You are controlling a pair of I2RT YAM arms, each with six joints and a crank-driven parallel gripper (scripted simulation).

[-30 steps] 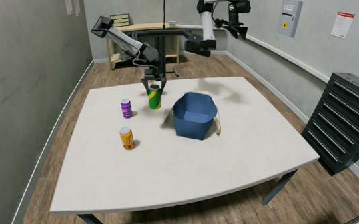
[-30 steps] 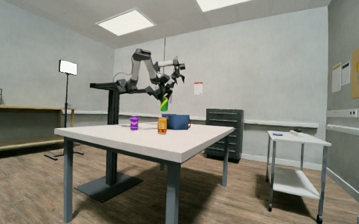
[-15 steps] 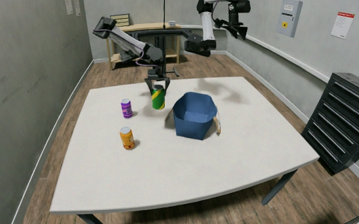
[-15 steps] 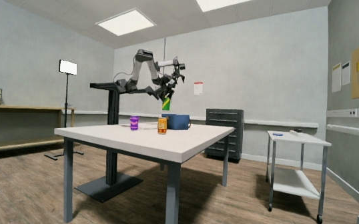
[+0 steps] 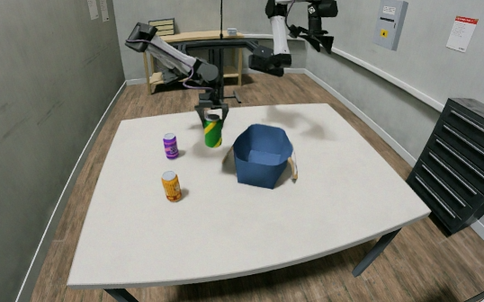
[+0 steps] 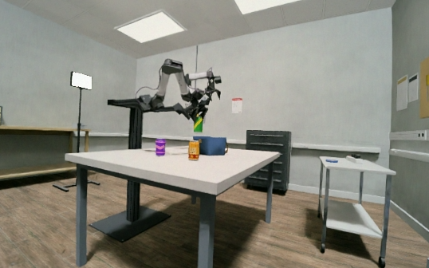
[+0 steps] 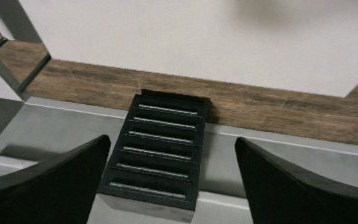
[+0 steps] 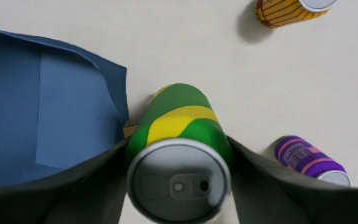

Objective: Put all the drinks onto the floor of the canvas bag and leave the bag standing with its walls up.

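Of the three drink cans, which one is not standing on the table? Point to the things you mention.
The green-and-yellow can (image 5: 213, 131) (image 6: 198, 124) (image 8: 182, 117): it hangs in the right gripper (image 5: 212, 118) (image 8: 179, 138), above the table.
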